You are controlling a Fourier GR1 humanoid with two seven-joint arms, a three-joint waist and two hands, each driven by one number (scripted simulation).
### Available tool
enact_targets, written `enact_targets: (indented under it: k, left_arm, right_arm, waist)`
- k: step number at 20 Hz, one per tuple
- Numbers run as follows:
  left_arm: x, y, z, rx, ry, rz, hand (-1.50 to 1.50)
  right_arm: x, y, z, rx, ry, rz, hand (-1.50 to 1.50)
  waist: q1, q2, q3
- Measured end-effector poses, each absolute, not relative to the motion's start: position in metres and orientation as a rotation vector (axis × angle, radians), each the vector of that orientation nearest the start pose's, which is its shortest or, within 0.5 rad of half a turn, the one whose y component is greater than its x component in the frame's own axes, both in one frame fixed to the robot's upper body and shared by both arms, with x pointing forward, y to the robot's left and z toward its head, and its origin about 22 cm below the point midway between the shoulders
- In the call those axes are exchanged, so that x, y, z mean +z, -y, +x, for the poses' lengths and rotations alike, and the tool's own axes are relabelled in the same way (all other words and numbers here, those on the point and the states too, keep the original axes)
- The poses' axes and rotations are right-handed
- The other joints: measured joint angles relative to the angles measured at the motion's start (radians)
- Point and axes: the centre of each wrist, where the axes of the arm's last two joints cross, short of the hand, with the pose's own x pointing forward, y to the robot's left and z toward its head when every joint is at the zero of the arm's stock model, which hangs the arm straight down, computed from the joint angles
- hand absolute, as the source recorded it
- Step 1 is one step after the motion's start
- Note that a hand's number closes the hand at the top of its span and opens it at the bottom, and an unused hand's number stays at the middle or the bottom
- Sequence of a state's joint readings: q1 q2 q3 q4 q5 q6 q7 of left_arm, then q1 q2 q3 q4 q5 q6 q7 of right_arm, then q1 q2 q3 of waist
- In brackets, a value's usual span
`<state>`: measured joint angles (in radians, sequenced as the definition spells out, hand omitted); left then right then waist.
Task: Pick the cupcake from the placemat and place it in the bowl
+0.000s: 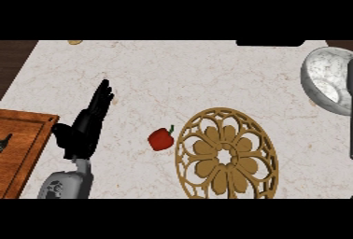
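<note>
left hand fingers (103,95): straight and close together, pointing to the far edge, holding nothing.
left hand (82,128): open and resting at the view's left, just right of the wooden board (21,149), on a grey forearm (66,184) that comes up from the lower edge.
right hand (350,116): only a dark sliver on the view's right edge, crossing the bowl's near rim; its state cannot be told.
cupcake: not visible, so its heading and long axis cannot be told.
placemat (205,148): round gold lattice, low and centre-right.
red pepper (160,139): just beside the placemat's left rim, stem toward the mat.
bowl (324,74): marbled, far right, cut off by the view's edge, well apart from the mat.
open room: bare counter (172,79) spans from the mat to the bowl and the far edge.
</note>
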<state>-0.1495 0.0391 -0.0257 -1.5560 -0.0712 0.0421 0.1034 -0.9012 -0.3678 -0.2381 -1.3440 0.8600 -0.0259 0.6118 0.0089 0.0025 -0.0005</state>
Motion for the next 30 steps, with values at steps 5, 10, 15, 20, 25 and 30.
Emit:
enact_targets:
  k: [5,10,15,20,25,30]
  left_arm:
    - [0.034,-0.208,0.274,-0.117,1.598,0.058,0.0]
    - [0.033,-0.21,0.277,-0.123,1.601,0.056,0.0]
    - [0.036,-0.212,0.277,-0.128,1.602,0.052,0.0]
    - [0.032,-0.208,0.274,-0.129,1.606,0.043,0.0]
    - [0.03,-0.209,0.274,-0.139,1.614,0.04,0.0]
    - [0.03,-0.207,0.276,-0.137,1.611,0.035,0.0]
  right_arm:
    - [0.245,0.302,0.398,0.281,1.373,-1.326,1.5]
    - [0.218,0.347,0.407,0.281,1.294,-1.398,1.5]
    - [0.187,0.389,0.406,0.29,1.229,-1.434,1.5]
    - [0.153,0.424,0.399,0.284,1.176,-1.436,1.5]
    - [0.124,0.449,0.386,0.237,1.129,-1.297,-1.5]
    - [0.112,0.461,0.379,0.233,1.171,-1.127,-1.5]
  waist:
    - [0.005,0.003,0.0]
    - [0.007,0.004,0.001]
    - [0.01,0.004,0.001]
    - [0.016,0.007,0.002]
    - [0.021,0.011,0.003]
    - [0.025,0.013,0.004]
